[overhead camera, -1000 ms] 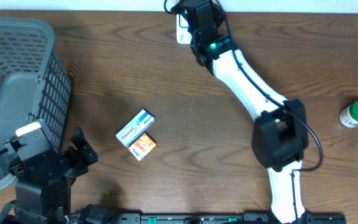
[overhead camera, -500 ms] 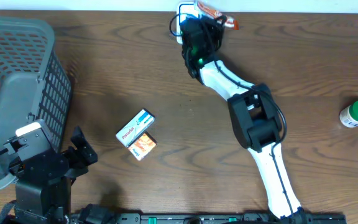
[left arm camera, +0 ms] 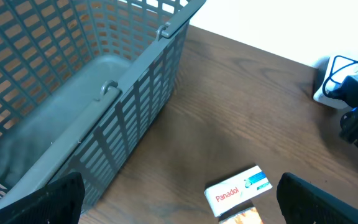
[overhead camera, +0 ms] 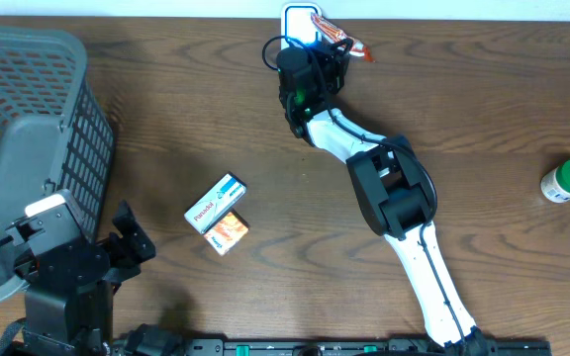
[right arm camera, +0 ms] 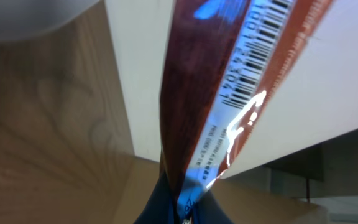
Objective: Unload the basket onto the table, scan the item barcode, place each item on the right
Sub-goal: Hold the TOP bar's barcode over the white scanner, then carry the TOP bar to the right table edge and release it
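Red foil sachet, overhead: pinched in closed right hand above white scanner block, at far edge of brown wooden desk; left hand spread open.
Left wrist: nothing held.
Right wrist: barcode faces what is probably the scanner. Presentation looks done, read unconfirmed.

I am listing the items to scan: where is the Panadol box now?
In the overhead view the Panadol box lies left of centre, against an orange box below it, right of the grey basket.
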`<control>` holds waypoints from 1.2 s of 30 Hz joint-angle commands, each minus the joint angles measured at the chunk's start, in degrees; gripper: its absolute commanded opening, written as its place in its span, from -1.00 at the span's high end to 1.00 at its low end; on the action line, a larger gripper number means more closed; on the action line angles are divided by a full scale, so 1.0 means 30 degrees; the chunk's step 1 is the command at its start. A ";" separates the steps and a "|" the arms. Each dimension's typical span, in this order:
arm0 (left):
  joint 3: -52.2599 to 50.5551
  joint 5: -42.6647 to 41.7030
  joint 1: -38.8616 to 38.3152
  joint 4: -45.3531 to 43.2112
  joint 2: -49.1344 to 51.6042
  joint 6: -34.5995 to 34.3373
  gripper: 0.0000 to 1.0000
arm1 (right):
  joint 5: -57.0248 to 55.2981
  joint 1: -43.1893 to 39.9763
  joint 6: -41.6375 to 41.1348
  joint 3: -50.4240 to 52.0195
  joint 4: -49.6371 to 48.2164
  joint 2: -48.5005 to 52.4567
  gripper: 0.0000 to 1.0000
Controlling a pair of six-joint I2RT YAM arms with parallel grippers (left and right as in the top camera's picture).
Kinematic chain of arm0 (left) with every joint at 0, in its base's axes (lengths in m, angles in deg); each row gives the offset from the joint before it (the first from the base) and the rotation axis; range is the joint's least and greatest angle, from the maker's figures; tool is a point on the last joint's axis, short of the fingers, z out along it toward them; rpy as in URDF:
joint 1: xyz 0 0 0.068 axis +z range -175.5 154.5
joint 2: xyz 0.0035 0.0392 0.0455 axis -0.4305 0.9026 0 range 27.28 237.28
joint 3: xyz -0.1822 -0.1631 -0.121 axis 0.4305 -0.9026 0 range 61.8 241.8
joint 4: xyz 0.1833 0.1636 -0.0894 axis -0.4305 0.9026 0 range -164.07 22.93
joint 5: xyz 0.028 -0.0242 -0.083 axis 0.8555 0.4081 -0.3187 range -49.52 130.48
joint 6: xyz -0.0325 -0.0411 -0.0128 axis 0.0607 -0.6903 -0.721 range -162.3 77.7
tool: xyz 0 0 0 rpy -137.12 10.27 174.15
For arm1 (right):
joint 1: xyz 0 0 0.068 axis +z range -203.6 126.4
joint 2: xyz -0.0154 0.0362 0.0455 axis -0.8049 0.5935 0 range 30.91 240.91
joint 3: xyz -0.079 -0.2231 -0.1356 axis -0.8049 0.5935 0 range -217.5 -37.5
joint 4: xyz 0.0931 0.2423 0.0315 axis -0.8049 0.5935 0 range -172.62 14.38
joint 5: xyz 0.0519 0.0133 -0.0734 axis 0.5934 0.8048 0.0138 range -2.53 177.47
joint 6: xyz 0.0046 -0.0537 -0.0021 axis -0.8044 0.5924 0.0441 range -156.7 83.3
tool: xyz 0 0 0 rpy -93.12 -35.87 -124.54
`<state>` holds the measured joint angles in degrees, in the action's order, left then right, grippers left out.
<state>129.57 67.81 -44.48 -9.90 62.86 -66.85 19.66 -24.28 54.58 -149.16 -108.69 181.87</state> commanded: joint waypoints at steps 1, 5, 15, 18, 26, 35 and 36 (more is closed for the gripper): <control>0.0240 0.0117 -0.0022 0.0036 -0.0015 0.0109 -0.96 | -0.0794 -0.0022 0.0313 -0.0313 0.0495 0.0350 0.97; 0.0240 0.0117 -0.0022 0.0036 -0.0015 0.0109 -0.96 | -0.0648 0.0270 0.0321 -0.0313 0.0495 0.0350 0.97; 0.0240 0.0117 -0.0022 0.0036 -0.0015 0.0109 -0.96 | -0.0685 0.0670 0.0466 -0.0313 0.0561 0.0350 0.98; 0.0240 0.0117 -0.0022 0.0036 -0.0015 0.0109 -0.96 | -0.0743 0.0823 0.0539 -0.0313 0.0554 0.0342 0.98; 0.0240 0.0117 -0.0022 0.0036 -0.0015 0.0109 -0.96 | -0.0801 0.1260 0.0525 -0.0313 0.0590 -0.0838 0.98; 0.0240 0.0117 -0.0022 0.0036 -0.0015 0.0109 -0.96 | -0.1435 0.0860 -0.1450 -0.0313 0.2936 -0.5289 0.98; 0.0240 0.0117 -0.0022 0.0029 -0.0015 0.0109 -0.96 | -0.1603 0.0619 -0.2535 -0.0313 0.5384 -0.6280 0.98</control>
<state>129.57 67.81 -44.48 -9.88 62.86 -66.87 17.48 -20.91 53.69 -149.09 -100.45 172.86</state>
